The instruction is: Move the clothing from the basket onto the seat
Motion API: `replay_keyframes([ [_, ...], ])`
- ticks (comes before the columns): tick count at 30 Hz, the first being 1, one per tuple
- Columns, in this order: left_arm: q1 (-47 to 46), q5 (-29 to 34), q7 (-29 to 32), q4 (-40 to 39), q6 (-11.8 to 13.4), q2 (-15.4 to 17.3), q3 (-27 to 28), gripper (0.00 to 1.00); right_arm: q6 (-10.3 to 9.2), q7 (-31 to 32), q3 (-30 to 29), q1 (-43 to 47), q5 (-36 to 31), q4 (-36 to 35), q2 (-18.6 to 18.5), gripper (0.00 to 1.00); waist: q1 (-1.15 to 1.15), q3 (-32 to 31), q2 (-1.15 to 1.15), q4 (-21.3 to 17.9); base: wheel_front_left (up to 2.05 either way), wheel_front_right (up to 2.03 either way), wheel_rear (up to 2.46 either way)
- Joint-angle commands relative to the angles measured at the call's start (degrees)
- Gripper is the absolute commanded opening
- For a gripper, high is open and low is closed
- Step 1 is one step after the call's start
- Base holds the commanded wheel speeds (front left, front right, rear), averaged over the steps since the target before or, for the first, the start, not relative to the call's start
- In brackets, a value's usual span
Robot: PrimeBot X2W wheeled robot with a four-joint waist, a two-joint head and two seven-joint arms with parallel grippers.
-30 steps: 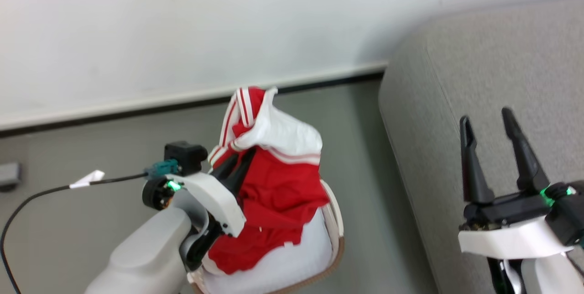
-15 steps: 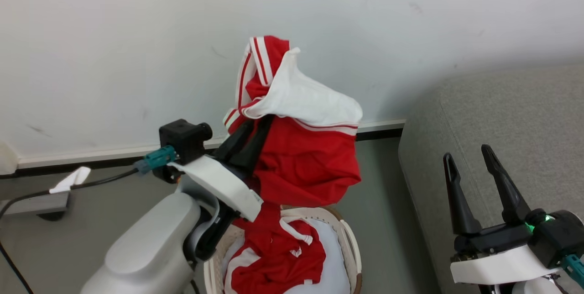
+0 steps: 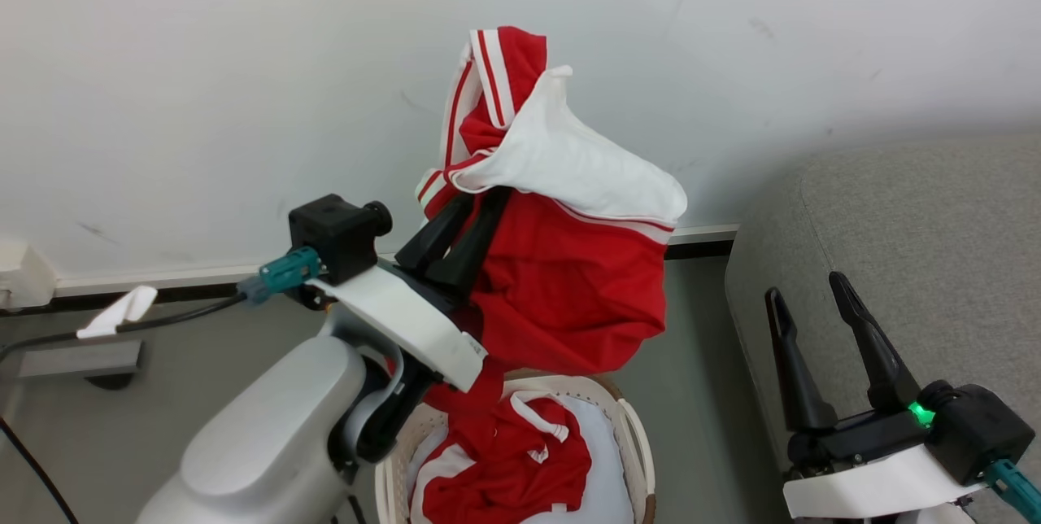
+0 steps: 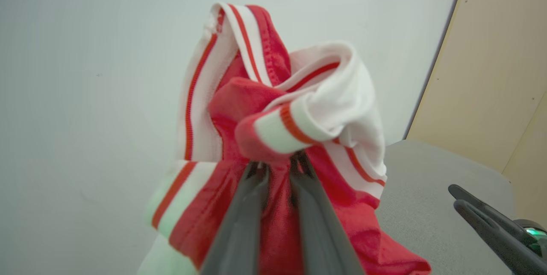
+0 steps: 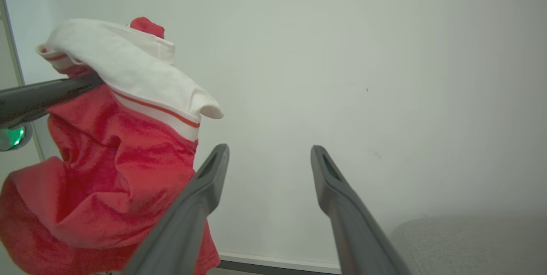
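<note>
Left gripper (image 3: 480, 211) is clenched on a red-and-white garment (image 3: 569, 288), held up in the air in front of the wall (image 3: 203, 60). The cloth is pinched between the two dark fingers. In the left wrist view the left gripper (image 4: 277, 168) bites into red fabric just under a bunched striped cuff, and the fingers are nearly together. The garment's white collar panel flops to the right over the fingers and the red body hangs down. Its lower edge is above the basket (image 3: 638, 443), which sits on the floor (image 3: 699, 345) at the near centre.

A second red garment (image 3: 504, 467) lies crumpled inside the basket on a white liner (image 3: 606, 459). Can't tell if the hanging piece touches it.

Right gripper (image 3: 803, 286) is released, jaws wide and nothing between them. It sits near right, in front of the sofa (image 3: 935, 247). The right wrist view shows the same: right gripper (image 5: 269, 149) spread against bare wall, held garment (image 5: 107, 168) off to its left. It's also at the lower right of the left wrist view (image 4: 455, 196).

The sofa is at the right, beside the basket and apart from it, no clothing visible on it. A black cable (image 3: 187, 314) runs left from the left wrist.
</note>
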Motion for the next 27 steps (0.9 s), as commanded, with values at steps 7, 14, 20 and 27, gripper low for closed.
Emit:
replay_keyframes([
  [7,0.3,0.5,0.4,-0.4,0.1,0.5,-0.3,0.0,-0.12,0.0,6.4,-1.1,11.7,-1.4,-1.5,1.0,0.01,0.6,0.0,0.6,0.0,0.0,0.0],
  [14,-0.2,1.1,0.5,0.2,-1.0,-1.0,-2.0,0.0,-0.12,0.5,17.5,-3.9,23.4,2.7,-5.8,1.0,0.01,1.0,0.0,2.7,0.0,0.0,0.0],
  [20,-0.5,1.3,1.0,0.7,-2.0,-2.9,-3.9,0.0,-0.12,2.5,24.8,-8.4,33.7,9.4,-7.9,1.0,0.01,0.7,0.0,5.7,0.0,0.0,0.0],
  [27,-0.1,-0.3,1.6,1.0,-3.2,-5.0,-5.6,0.0,-0.12,1.1,32.6,-14.4,40.2,15.0,-8.6,1.0,0.01,-0.1,0.0,9.7,0.0,0.0,0.0],
])
